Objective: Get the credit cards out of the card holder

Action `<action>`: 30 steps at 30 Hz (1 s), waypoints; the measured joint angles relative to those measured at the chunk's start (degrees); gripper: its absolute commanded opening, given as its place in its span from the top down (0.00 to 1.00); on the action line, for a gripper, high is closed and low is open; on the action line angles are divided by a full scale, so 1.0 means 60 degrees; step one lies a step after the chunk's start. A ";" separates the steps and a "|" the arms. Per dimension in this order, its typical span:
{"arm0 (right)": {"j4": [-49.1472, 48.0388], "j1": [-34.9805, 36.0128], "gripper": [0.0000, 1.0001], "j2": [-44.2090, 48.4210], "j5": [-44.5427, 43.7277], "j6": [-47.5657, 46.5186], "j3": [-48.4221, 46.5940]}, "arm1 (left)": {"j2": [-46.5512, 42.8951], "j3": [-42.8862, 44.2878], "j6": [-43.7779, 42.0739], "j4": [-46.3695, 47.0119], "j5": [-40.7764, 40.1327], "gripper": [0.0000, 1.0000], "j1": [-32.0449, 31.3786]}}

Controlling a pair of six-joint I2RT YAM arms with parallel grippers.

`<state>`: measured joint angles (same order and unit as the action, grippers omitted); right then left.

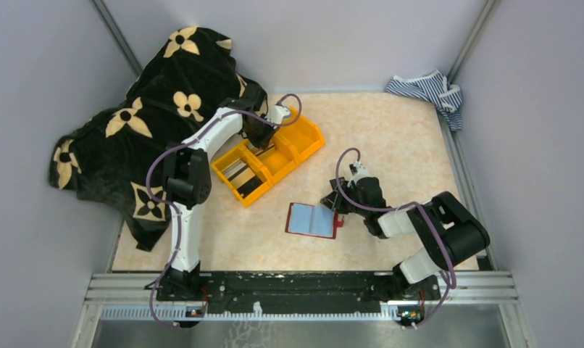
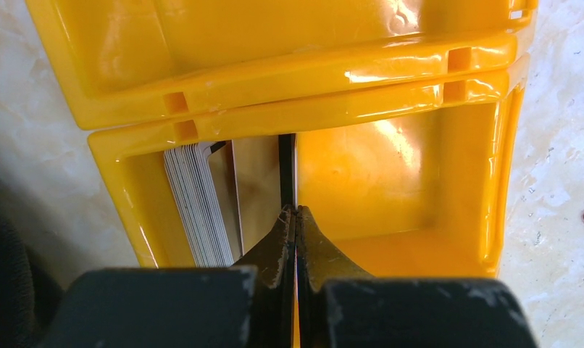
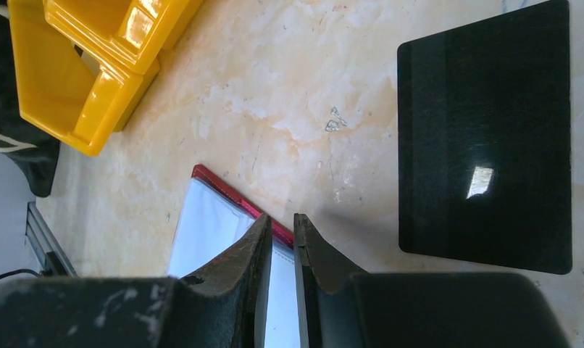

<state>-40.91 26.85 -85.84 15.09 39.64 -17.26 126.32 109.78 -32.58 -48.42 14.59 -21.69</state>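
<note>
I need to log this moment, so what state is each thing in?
Wallet: open flat, right fingers shut on its edge.
Left fingers: shut on a card, at the bin.
Card stack: standing on edge in bin.
Black card: flat on table.

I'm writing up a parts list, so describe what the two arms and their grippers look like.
The left arm and right arm: white links, black joint housings, purple cable each. The left gripper and right gripper: black tapered fingers, scuffed.
</note>
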 measured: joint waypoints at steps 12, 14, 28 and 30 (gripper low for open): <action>-0.0189 -0.0004 0.82 -0.0295 0.0138 0.0004 0.0000 | 0.0015 -0.0025 0.0117 0.0073 -0.0390 0.63 0.0015; -0.0277 -0.0004 0.82 -0.0375 0.0219 0.0011 0.0000 | 0.0018 -0.0029 0.0146 0.0076 -0.0492 0.60 0.0018; -0.1024 -0.0007 0.83 -0.0892 0.0703 0.0189 0.0000 | 0.0011 -0.0219 0.0255 0.0321 -0.1002 0.56 0.0029; -0.1089 -0.0007 0.83 -0.0918 0.0754 0.0197 0.0000 | -0.0055 -0.0331 0.0288 0.0444 -0.1064 0.56 0.0033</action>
<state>-47.44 26.81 -91.35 19.62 40.82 -17.26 125.99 107.79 -30.85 -45.76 8.21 -21.50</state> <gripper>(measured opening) 0.174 0.433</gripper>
